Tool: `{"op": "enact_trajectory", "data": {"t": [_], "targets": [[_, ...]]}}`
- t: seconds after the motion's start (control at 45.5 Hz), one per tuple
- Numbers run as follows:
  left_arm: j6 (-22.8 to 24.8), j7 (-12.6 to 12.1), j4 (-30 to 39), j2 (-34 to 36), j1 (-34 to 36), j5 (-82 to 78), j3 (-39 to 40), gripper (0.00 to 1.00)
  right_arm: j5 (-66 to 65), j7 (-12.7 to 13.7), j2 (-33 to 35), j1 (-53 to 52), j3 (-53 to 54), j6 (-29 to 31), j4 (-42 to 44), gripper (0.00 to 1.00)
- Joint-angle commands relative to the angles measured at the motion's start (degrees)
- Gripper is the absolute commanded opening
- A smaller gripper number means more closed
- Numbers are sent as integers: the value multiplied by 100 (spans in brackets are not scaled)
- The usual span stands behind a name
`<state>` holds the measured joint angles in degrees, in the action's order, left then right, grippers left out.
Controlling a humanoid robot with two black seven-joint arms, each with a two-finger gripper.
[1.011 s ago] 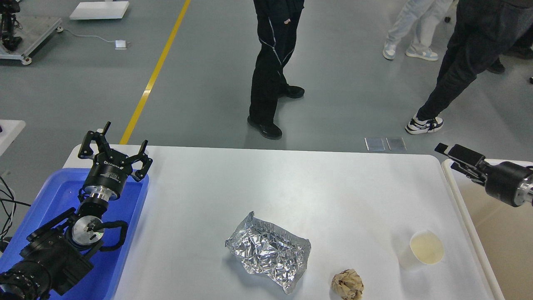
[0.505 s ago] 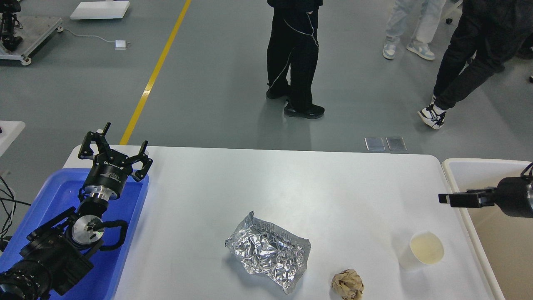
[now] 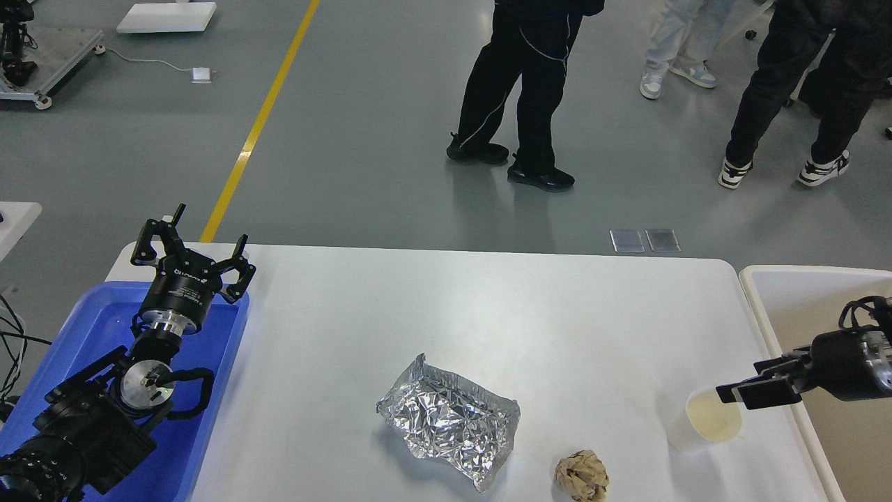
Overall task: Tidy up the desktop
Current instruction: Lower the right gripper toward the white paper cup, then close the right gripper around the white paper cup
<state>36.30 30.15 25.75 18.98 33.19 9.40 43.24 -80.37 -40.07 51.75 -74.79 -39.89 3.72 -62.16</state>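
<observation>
Evidently, little of the tidying is shown as completed. Three loose items are seen on the desktop (image 3: 488, 314): a crumpled sheet of foil (image 3: 449, 418) near the middle of the front, a ball of brownish paper (image 3: 582, 475) at the front edge, and a paper cup (image 3: 704, 418) standing upright toward the right end. A blue tray (image 3: 209, 418) is shown at the left end and a cream bin (image 3: 756, 293) at the right; nothing is visible inside the exposed parts of either.

The left gripper (image 3: 191, 251) is held above the far corner of the tray with its fingers spread wide and nothing grasped. The right gripper (image 3: 756, 387) is positioned just at the cup's right rim, overlapping it in this view; whether contact is made cannot be told. Its fingers are seen nearly edge-on, so their spread cannot be told, and nothing is visibly held. The cup is judged the likely first item for removal.
</observation>
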Motion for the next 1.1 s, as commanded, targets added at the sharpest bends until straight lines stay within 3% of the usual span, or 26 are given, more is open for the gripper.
{"op": "enact_trajectory", "data": {"t": [0.0,0.615,0.813,1.077], "targets": [[0,0,0,0,-5,0,0,100,302,-10,-244,508,69,-90,405,99],[0,0,0,0,3,0,0,100,558,-18,-675,1546,201,-811,1284,98],[0,0,0,0,3,0,0,100,566,-62,-816,1721,219,-1118,1610,84],[0,0,0,0,-5,0,0,100,566,-62,-851,1906,210,-1400,1619,82]]}}
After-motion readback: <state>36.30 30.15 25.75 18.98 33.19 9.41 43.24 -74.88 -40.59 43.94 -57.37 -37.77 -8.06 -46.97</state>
